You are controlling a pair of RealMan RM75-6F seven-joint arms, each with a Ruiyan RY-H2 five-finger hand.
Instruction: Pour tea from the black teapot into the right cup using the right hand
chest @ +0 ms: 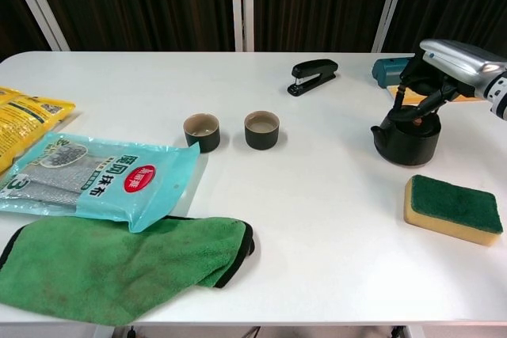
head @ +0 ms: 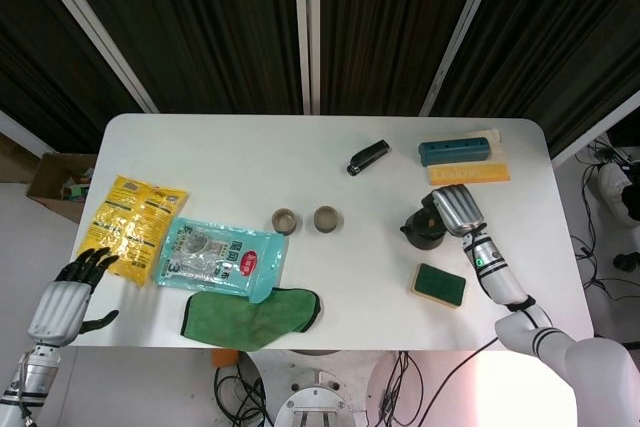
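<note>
The black teapot (head: 419, 230) (chest: 407, 138) stands toward the right side of the white table (chest: 333, 219). My right hand (head: 455, 208) (chest: 445, 66) reaches over it from the right, and its dark fingers (chest: 412, 96) hook the handle above the lid. Whether the pot's base touches the table I cannot tell. Near the table's middle are two dark cups: the right cup (head: 326, 218) (chest: 261, 130) and the left cup (head: 284, 220) (chest: 202, 132), both well left of the teapot. My left hand (head: 66, 299) hangs off the table's front left corner, fingers spread, holding nothing.
A green-topped sponge (chest: 452, 209) lies just in front of the teapot. Behind it are a black stapler (chest: 314, 75) and a blue box (head: 455, 151). A green cloth (chest: 119, 263), a teal packet (chest: 95, 180) and a yellow packet (head: 132, 225) cover the left side.
</note>
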